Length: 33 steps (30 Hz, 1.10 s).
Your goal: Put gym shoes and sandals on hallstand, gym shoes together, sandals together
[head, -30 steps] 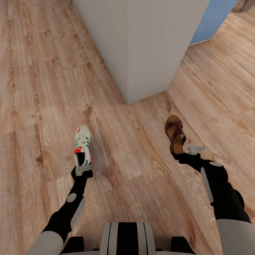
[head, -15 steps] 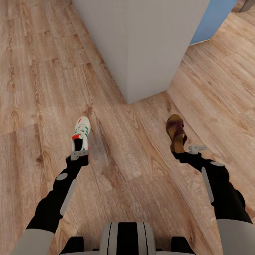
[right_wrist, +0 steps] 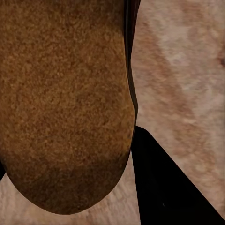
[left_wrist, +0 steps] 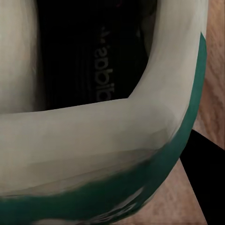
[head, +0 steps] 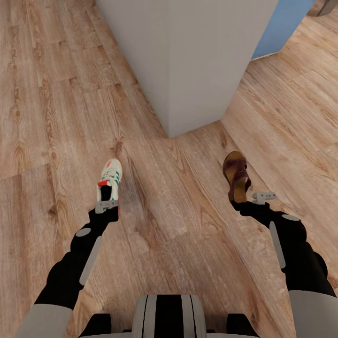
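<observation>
**A shoe in each gripper, facing the wall corner**

Nearest to us, our trunk (head: 167, 315) sits at the lower edge of the head view, with both dark arms reaching forward over the corridor floor (head: 56, 117). Our left gripper (head: 107, 205) is clamped on the heel of a gym shoe (head: 109, 179), whose toe points away from us toward the grey wall corner (head: 188, 61). In the left wrist view the gym shoe (left_wrist: 93, 140) is very close: white heel collar, green trim, dark inside with lettering on the insole. Our right gripper (head: 244, 201) holds a sandal (head: 236, 174) by its heel end, its toe likewise pointing toward the wall corner. The right wrist view shows the tan, cork-like footbed of the sandal (right_wrist: 65, 103) over the wooden planks. We cannot tell whether either shoe is touching the floor. Both lie short of the wall corner, the gym shoe to its left, the sandal to its right. Beyond the corner, a blue panel (head: 281, 23) stands at the far right.
</observation>
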{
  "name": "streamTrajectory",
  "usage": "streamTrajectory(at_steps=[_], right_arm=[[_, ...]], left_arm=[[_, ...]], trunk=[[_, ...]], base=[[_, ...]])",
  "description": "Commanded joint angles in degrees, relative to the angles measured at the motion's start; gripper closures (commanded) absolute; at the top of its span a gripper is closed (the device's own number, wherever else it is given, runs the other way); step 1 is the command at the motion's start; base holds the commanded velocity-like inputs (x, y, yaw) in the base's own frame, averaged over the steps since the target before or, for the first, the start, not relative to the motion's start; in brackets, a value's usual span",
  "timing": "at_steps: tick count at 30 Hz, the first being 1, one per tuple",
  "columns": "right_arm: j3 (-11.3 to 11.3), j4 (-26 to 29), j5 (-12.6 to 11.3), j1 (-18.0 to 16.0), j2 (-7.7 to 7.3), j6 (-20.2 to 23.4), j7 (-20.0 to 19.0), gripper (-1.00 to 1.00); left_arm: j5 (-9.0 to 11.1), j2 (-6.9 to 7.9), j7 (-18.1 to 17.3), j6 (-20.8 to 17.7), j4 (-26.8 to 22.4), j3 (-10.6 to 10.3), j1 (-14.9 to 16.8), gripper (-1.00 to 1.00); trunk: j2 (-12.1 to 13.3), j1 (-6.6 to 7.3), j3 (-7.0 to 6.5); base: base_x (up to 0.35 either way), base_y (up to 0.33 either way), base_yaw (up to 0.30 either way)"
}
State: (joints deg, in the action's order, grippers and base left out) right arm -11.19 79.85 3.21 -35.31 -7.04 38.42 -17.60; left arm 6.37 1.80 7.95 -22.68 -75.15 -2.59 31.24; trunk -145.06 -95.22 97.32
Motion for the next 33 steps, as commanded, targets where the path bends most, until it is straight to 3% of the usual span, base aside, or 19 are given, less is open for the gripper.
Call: streamTrajectory(at_steps=[1, 9, 22, 33], right_arm=[[-0.06, 0.11, 0.19, -0.04, 0.01, 0.34, -0.24, 1.00], [-0.06, 0.13, 0.24, -0.05, 0.01, 0.34, -0.24, 1.00], [-0.13, 0.13, -0.03, 0.06, 0.03, 0.31, -0.24, 1.00], [-0.23, 0.21, -0.07, 0.07, 0.01, 0.34, -0.24, 1.00]], left_arm=[[0.57, -0.08, 0.49, -0.65, -0.10, -0.25, -0.33, 1.00], [0.57, -1.16, 0.49, -0.79, -0.10, -0.31, -0.67, 1.00], [0.57, -1.30, 0.49, -0.79, -0.08, -0.31, -0.72, 1.00], [0.57, -1.34, 0.49, -0.79, -0.08, -0.40, -0.74, 1.00]], trunk=[[-0.01, 0.01, 0.03], [-0.01, 0.01, -0.24], [-0.01, 0.01, -0.27], [-0.01, 0.01, -0.80]], base=[[0.000, 0.000, 0.000], [0.000, 0.134, -0.168], [-0.079, 0.301, -0.013], [-0.040, 0.149, -0.222]])
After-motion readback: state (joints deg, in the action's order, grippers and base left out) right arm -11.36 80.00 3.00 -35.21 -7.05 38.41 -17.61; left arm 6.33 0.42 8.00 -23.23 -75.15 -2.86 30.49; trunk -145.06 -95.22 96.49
